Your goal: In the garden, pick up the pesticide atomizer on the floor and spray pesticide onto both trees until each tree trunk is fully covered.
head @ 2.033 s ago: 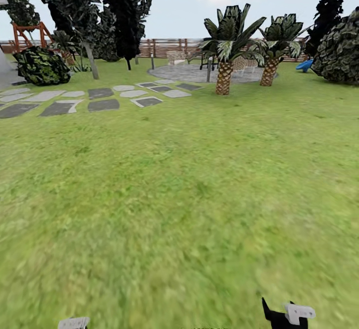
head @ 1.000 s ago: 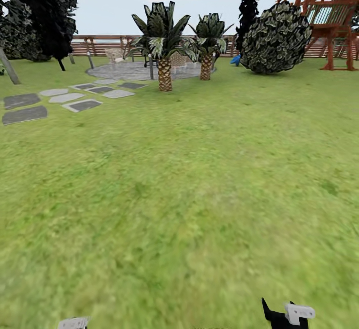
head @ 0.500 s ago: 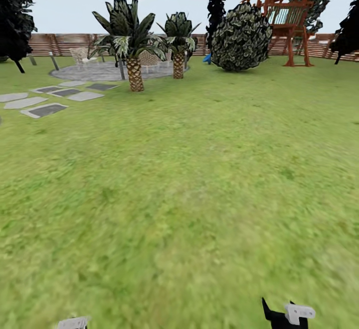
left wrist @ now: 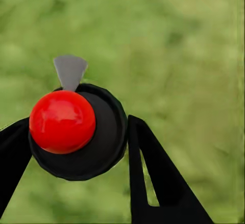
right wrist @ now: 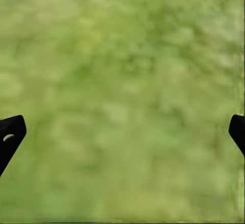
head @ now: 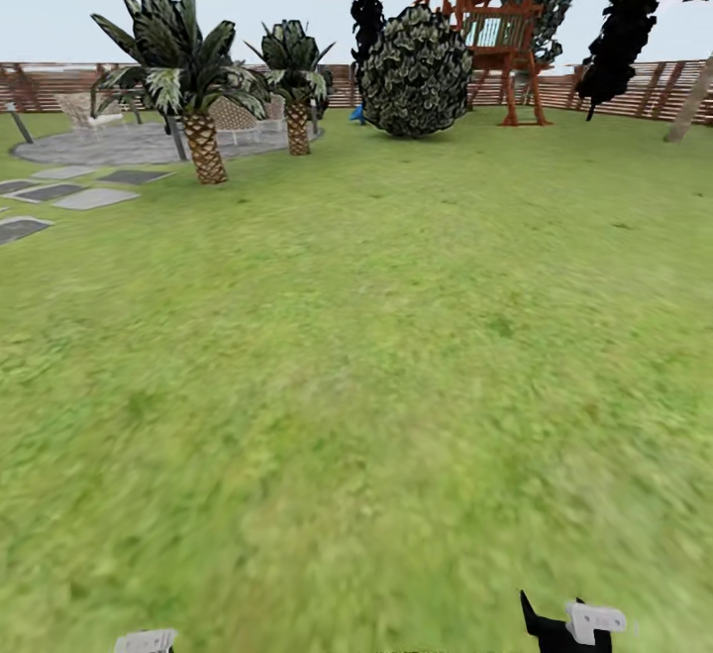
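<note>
The pesticide atomizer (left wrist: 76,132), seen in the left wrist view, is a round black body with a shiny red ball and a grey nozzle. My left gripper (left wrist: 76,140) is shut on it, one black finger on each side, above grass. A bit of that gripper (head: 146,641) pokes in at the head view's bottom edge. My right gripper (right wrist: 122,132) is open over bare lawn, also seen low at the right (head: 574,623). One pale, bare tree trunk (head: 691,104) leans at the far right edge by the fence.
Green lawn (head: 376,356) stretches ahead to a brown slatted fence (head: 634,88). Two short palms (head: 203,138) stand far left beside a paved circle and stepping stones (head: 89,197). A round bushy shrub (head: 416,73) and a wooden playset (head: 495,29) stand at the back.
The whole head view has slid left, so the camera has turned right: the palms moved leftward and the playset, fence and far-right trunk came in. Both grippers keep their places in the picture.
</note>
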`<state>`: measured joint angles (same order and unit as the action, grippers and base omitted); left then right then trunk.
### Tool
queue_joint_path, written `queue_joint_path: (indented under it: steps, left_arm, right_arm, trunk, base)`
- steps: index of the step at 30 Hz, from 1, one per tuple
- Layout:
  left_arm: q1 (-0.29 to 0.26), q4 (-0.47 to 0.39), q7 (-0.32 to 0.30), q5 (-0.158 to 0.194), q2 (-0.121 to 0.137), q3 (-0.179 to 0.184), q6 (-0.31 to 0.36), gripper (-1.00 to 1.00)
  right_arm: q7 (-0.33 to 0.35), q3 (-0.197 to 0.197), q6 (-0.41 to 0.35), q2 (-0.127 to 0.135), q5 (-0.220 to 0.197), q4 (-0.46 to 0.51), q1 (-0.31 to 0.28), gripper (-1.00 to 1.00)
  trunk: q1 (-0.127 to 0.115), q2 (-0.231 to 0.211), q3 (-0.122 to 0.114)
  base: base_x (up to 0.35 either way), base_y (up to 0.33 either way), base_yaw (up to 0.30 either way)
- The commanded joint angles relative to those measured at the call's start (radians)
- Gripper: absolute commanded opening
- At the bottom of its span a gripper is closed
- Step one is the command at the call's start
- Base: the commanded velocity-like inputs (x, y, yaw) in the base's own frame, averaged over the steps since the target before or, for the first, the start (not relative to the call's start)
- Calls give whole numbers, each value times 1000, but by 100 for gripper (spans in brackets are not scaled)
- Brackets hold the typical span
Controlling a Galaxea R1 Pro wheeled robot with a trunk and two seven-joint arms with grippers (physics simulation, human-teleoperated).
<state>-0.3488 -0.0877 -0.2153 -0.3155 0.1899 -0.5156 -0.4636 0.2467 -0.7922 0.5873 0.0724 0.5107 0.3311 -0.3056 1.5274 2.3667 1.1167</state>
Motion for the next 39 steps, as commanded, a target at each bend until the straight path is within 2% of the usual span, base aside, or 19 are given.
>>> queue_joint_path:
  steps: [1, 39]
  left_arm:
    - [-1, 0, -6, -5, 0, -9, -3, -100]
    - [-1, 0, -4, -5, 0, -9, -3, -100]
  right_arm:
    - [8, -9, 3, 0, 3, -1, -1, 100]
    - [7, -9, 3, -2, 3, -1, -1, 100]
  trunk:
    - [0, 0, 1]
    - [0, 0, 16]
  base:
    - [0, -273, -283]
    - [0, -263, -283]
